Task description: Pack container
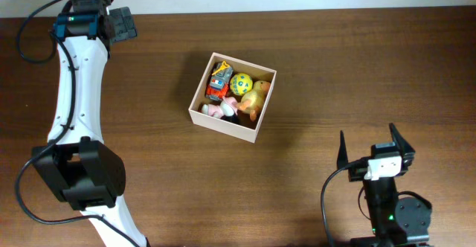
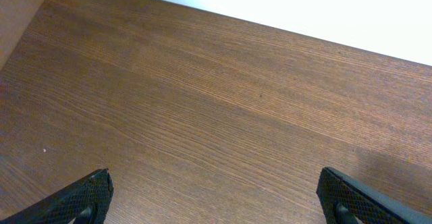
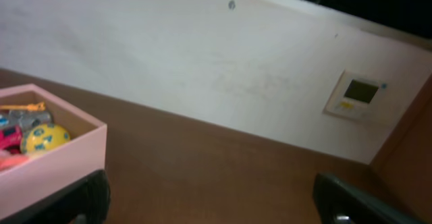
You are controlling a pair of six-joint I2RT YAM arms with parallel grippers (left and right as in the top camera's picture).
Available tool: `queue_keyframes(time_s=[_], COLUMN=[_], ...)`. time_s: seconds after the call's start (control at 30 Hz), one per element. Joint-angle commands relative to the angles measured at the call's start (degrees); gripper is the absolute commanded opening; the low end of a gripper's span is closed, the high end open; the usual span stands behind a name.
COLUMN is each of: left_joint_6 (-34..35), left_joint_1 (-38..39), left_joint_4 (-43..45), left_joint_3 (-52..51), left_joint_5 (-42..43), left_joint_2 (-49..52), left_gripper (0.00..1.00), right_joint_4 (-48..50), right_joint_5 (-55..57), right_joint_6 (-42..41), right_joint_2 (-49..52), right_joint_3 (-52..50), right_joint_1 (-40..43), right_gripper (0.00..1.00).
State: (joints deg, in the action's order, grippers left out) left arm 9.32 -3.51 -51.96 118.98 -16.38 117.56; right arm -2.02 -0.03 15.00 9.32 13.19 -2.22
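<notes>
1. The left gripper point(image 1: 120, 24) stood with jaws wide apart and empty, over bare table point(image 2: 223, 102) at the far left.
2. The right gripper point(image 1: 370, 147) stood likewise, wide apart and empty, at the near right and aimed toward the far wall.
3. The container point(image 1: 223, 126) sat near mid-table between the arms, well apart from both and turned slightly askew.
4. It was square, shallow and open-topped, with pale walls. It held a red car point(image 1: 218, 81), a yellow ball point(image 1: 241, 83), a duck point(image 1: 256, 98) and a pink-and-white toy point(image 1: 218, 111), all close together.
5. Step in hand, as judged: packing at or near completion, since no loose toy showed on the table.
6. Next move, as judged: no grasp required. Any further item would have to be located outside these views.
</notes>
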Motion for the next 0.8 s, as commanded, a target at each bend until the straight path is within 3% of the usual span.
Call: queue_keyframes(time_s=[0.0,0.23,0.77], left_joint_6=[0.7,0.7,0.7], left_joint_1=[0.0,0.0,0.0], left_joint_4=[0.1,0.1,0.1], left_joint_3=[0.2,0.2,0.2], left_joint_5=[-0.4,-0.4,-0.4], left_joint_2=[-0.1,-0.1,-0.1], left_gripper=[0.99,0.99,0.99], right_joint_4=[1.1,1.0,0.7], right_joint_5=[-0.8,-1.0,-1.0], right_joint_6=[-0.5,-0.5,-5.0], right_joint_2=[-4.3,-9.2,-9.1], right_joint_3=[-3.7,-8.5,-12.9], right_joint_1=[0.5,0.5,0.5], right_gripper=[0.99,0.99,0.99])
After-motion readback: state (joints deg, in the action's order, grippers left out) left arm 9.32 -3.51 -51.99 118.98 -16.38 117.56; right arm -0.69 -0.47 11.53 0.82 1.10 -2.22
